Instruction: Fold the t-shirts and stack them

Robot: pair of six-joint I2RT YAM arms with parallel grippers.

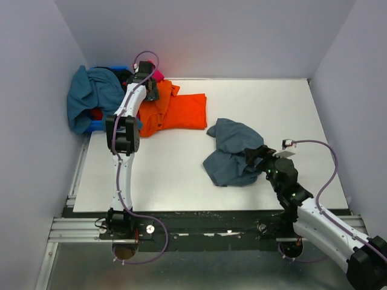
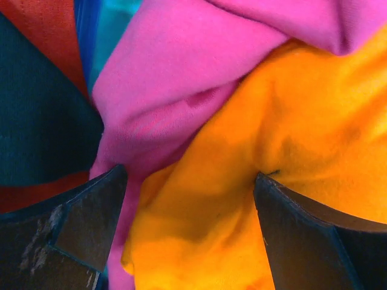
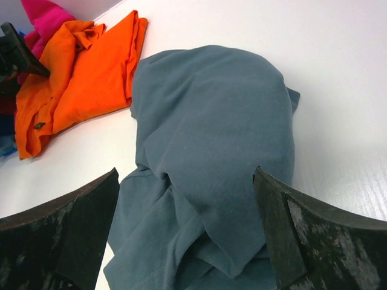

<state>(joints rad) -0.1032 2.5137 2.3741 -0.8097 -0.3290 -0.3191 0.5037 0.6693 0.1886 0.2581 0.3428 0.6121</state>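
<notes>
Much of the corner heap was hard for you to read. From above, the left arm (image 1: pixel 124 121) reached into the far left corner and its wrist covered the left jaws. Only the wrist camera showed them: wide apart, nothing clamped, with folds of the pink shirt (image 2: pixel 181 78) and the orange shirt (image 2: pixel 272 151) bulging up between them. That view sat so close that cloth filled it. A dark teal shirt (image 2: pixel 36 133), a bit of red cloth (image 2: pixel 48 30) and a blue strip (image 2: pixel 87 36) were cut off at its left edge, and you could not tell where one garment ended. Seen from above, the teal shirt draped over a blue box (image 1: pixel 97 125) and hid most of it, and only a scrap of the pink shirt showed beside the wrist.

The orange-red shirt (image 1: pixel 187 110) lay folded flat, just right of the crumpled orange one and touching it.

The grey shirt (image 1: pixel 233 154) lay in a crumpled heap right of the middle, apart from the others, its sleeves and collar lost in the folds. The right arm (image 1: pixel 314 217) came in from the near right. The right jaws stood wide apart over the heap's right edge, holding nothing. You could not tell whether their tips touched the cloth.

The surface (image 1: pixel 272 109) was white and matte, with pale lilac-grey walls (image 1: pixel 36 60) on three sides and a metal rail (image 1: pixel 199 226) along the near edge.
</notes>
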